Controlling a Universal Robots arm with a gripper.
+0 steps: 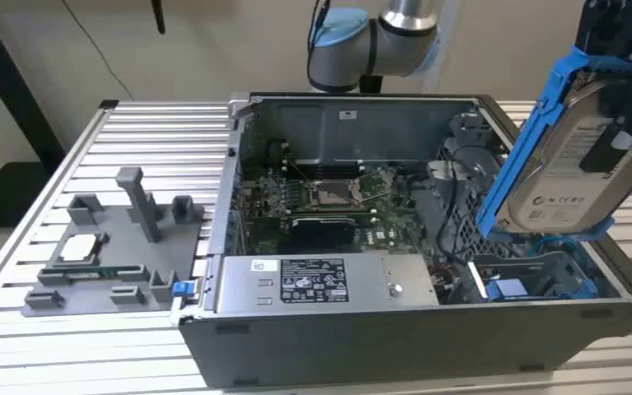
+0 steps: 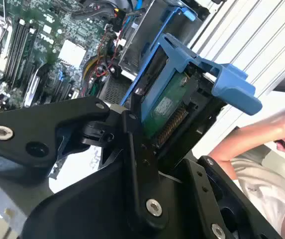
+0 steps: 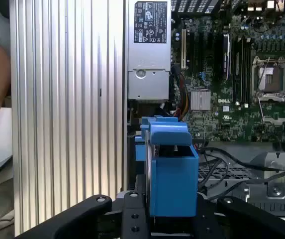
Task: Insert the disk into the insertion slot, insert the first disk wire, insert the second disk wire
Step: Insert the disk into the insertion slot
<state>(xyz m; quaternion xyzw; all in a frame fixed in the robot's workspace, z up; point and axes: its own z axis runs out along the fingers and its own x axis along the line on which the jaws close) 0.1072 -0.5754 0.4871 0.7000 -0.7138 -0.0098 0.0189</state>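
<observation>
Exterior view: the gripper (image 1: 621, 123) has its fingers clamped on the disk (image 1: 572, 160), gripping it across its flat faces, inside the blue carrier frame. It holds the disk tilted in the air over the corner of the open computer case (image 1: 404, 333) on the exterior view's right. The disk hangs above the insertion slot (image 1: 546, 263) and is clear of it, so nothing is seated yet. In the second wrist view the black fingers (image 2: 132, 144) press on both sides of the disk, and the grip looks firm. The step in hand appears to be getting the disk into the slot. To do that well, I judge that the carrier's long edges should be squared with the bay walls before any push. The tilt should be taken out so the blue tabs meet their guides evenly. The loose black cables (image 1: 457, 216) lie just beside the bay and could snag a corner, so a slow, straight entry seems wise. The motherboard (image 1: 327, 202) and the power supply (image 1: 322, 284) sit well apart from the slot. The case rests on a ribbed aluminium table (image 1: 30, 346). A grey fixture (image 1: 118, 247) holding small parts is on the exterior view's left, and a pale wall stands behind. A person's arm (image 2: 254, 137) is near the table edge in the second wrist view.
</observation>
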